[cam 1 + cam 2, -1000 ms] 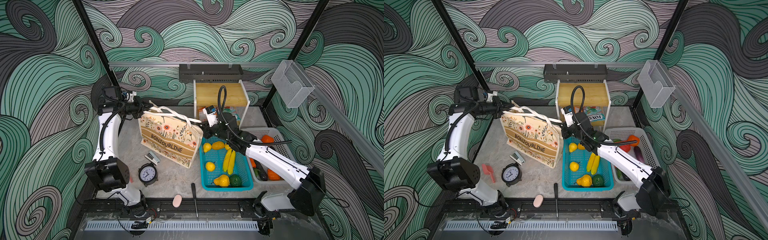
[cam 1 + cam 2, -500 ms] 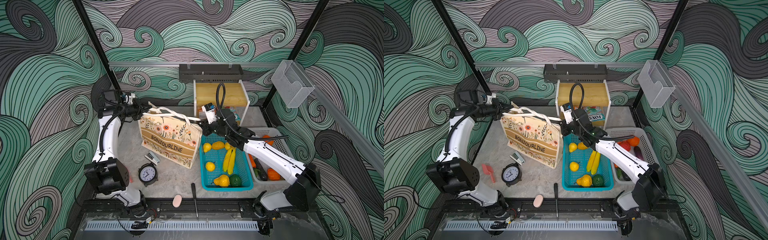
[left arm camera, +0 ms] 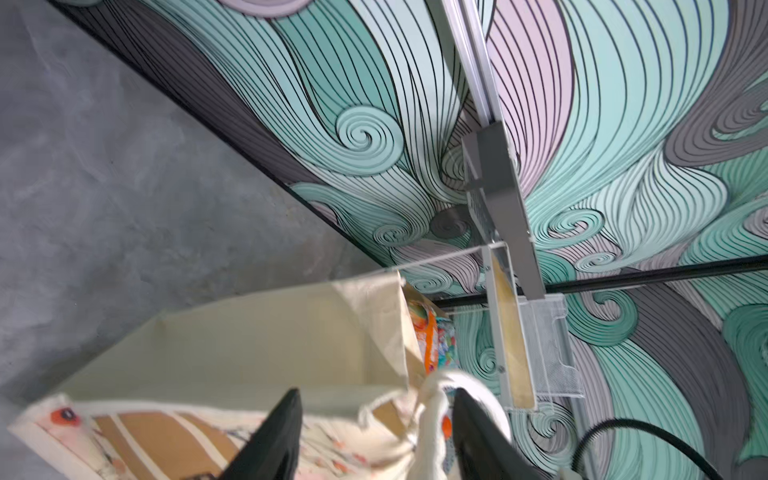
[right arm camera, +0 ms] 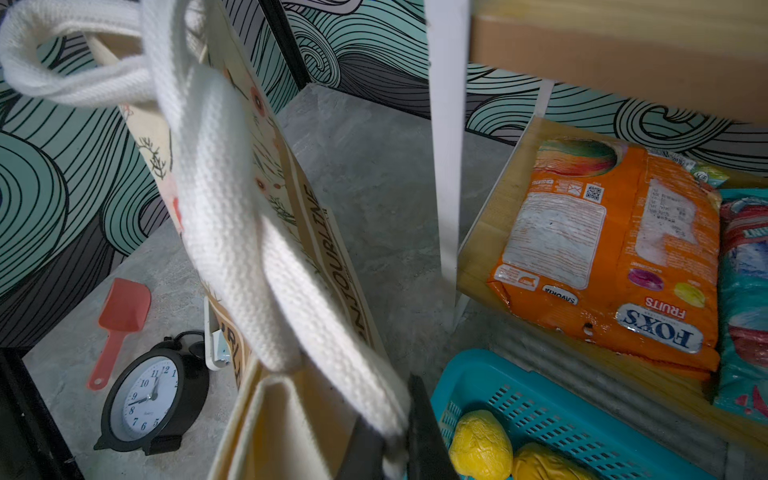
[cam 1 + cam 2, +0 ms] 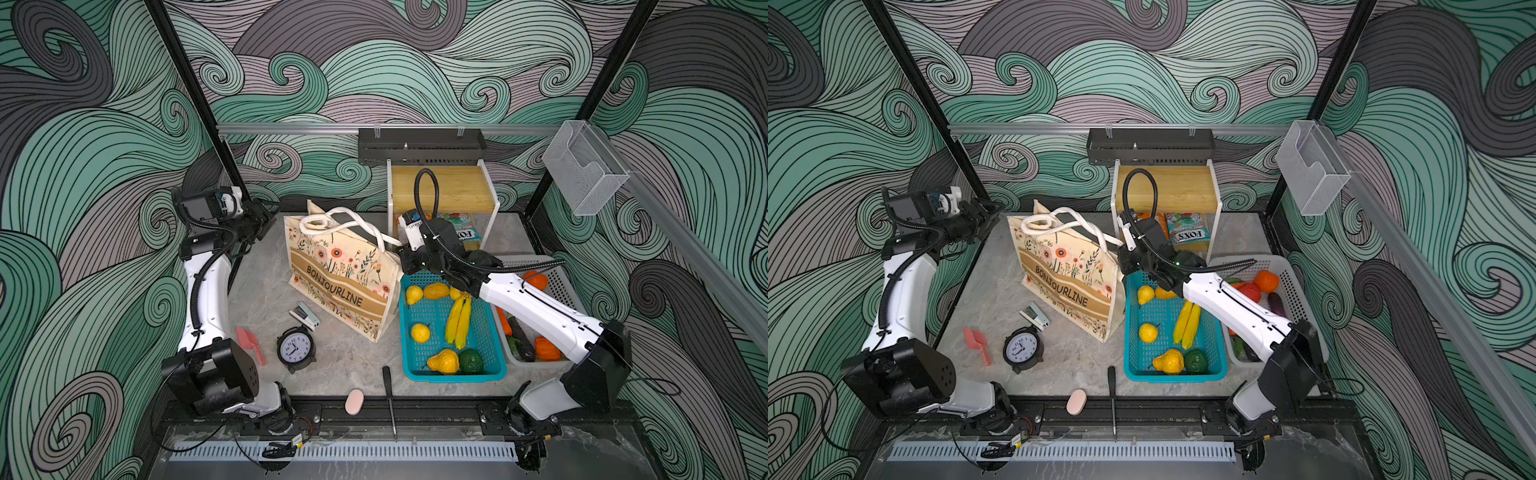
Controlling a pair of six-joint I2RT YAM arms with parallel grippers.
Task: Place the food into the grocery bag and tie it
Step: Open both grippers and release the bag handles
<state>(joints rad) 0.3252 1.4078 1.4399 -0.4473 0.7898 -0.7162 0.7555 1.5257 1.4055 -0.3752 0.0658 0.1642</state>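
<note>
The cream grocery bag (image 5: 345, 278) (image 5: 1067, 274) stands upright at the table's middle, its white strap handles (image 5: 332, 220) looped over its top. My left gripper (image 5: 266, 216) (image 3: 374, 415) hovers at the bag's left end, open. A loose strap (image 3: 432, 415) shows in the gap between its fingers, ungripped. My right gripper (image 5: 401, 253) (image 4: 390, 449) is at the bag's right end, shut on a strap (image 4: 232, 232). Food lies outside the bag: bananas (image 5: 457, 318) and yellow fruit in the teal basket (image 5: 453, 376), vegetables in the white basket (image 5: 557, 274), snack packets (image 4: 615, 257) on the shelf.
In front of the bag lie a stapler (image 5: 305, 316), a black alarm clock (image 5: 295, 347) and a red scoop (image 5: 249, 343). A screwdriver (image 5: 388, 395) and a pink pad (image 5: 354, 401) sit at the front edge. The wooden shelf (image 5: 442, 191) stands behind the baskets.
My left gripper has opened and let go of the strap, which has dropped back onto the bag's top. The right gripper keeps its hold, with its arm shifted slightly.
</note>
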